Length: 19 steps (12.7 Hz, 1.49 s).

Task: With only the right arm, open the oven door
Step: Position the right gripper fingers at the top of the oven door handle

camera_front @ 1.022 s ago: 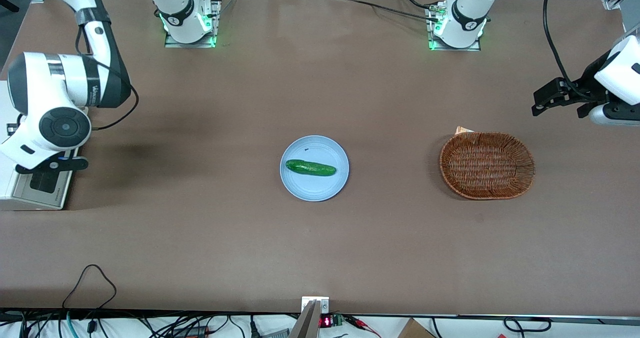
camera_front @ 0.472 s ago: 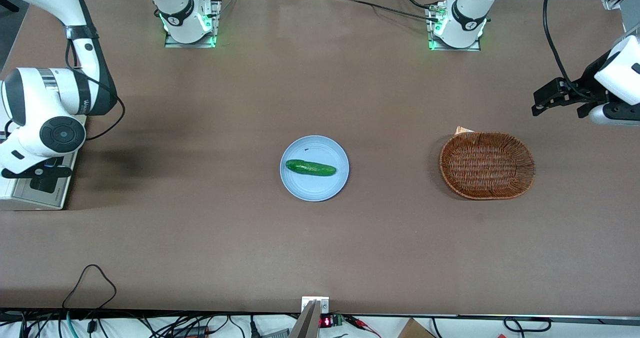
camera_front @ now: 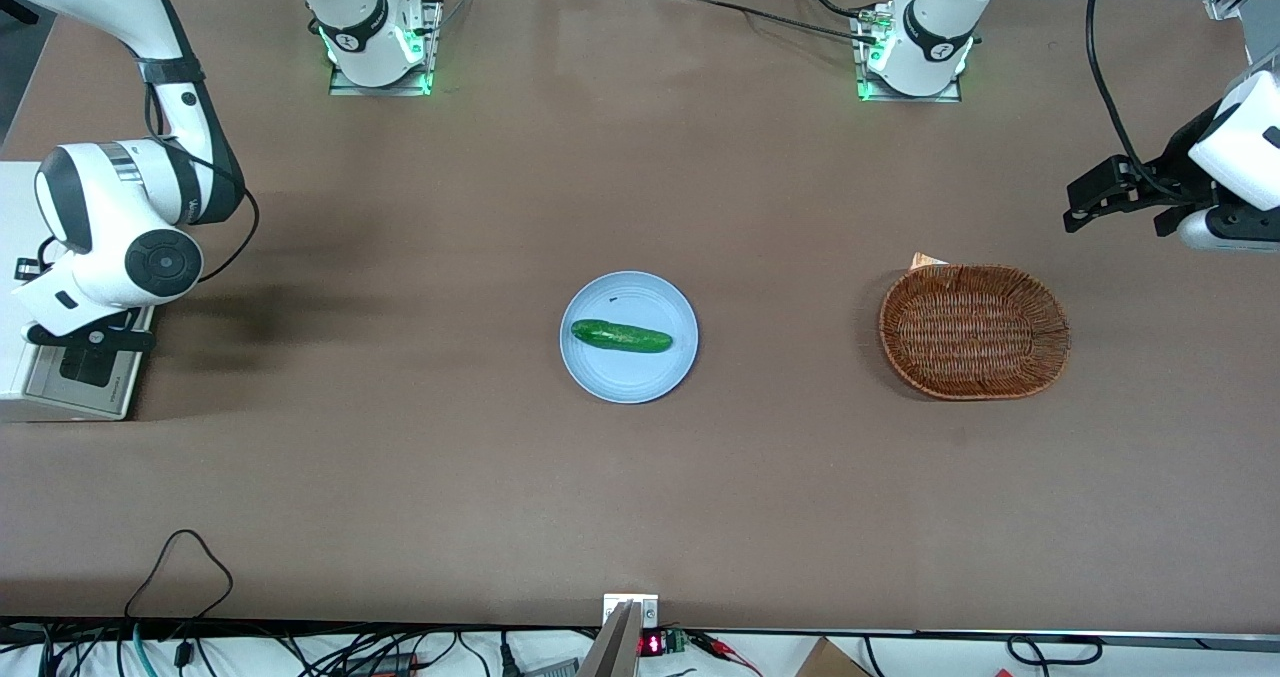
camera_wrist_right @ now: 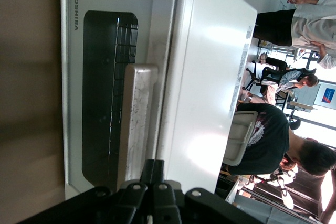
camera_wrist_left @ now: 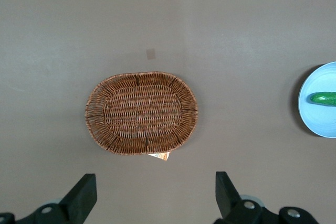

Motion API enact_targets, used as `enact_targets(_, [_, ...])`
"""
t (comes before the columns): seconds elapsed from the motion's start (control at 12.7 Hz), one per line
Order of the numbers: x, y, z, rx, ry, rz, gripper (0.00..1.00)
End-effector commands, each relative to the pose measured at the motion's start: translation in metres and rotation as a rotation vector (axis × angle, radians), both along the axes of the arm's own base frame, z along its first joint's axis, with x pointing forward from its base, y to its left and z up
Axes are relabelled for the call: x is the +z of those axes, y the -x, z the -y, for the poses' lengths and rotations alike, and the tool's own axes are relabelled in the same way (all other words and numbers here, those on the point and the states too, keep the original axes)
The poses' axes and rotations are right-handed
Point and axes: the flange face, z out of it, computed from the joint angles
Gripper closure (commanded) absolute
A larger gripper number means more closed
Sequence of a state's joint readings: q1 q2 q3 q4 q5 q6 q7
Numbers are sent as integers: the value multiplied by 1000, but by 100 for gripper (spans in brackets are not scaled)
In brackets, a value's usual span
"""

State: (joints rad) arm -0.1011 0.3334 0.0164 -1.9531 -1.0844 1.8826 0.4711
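Note:
The off-white toaster oven (camera_wrist_right: pixel 210 77) stands at the working arm's end of the table. Its oven door (camera_wrist_right: pixel 100 77), a silver-grey frame around a dark window, looks shut against the body. It also shows in the front view (camera_front: pixel 105 389). The right arm (camera_front: pixel 120 227) hangs over the oven. My right gripper (camera_wrist_right: pixel 156 167) is shut with nothing between its fingers. The fingertips sit at the end of the door's bar handle (camera_wrist_right: pixel 137 119), by the seam between door and oven body. In the front view the gripper (camera_front: pixel 88 342) covers part of the door.
A light blue plate (camera_front: pixel 640 377) with a cucumber (camera_front: pixel 620 336) lies mid-table. A wicker basket (camera_front: pixel 975 330) with a small card under its rim lies toward the parked arm's end. Cables hang off the table edge nearest the camera.
The right arm swung out toward the table's end, then came back a little over the oven. The oven door looks unchanged.

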Motion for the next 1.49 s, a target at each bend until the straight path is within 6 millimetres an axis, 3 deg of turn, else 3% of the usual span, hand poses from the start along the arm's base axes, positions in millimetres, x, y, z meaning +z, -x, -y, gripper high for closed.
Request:
enact_targets(0.0, [-3, 10, 5, 5, 21, 34, 98])
enact_targets(1.02, [-25, 7, 7, -16, 32, 105, 97])
enact_targets(1.42, [-28, 5, -4, -11, 3, 115, 96])
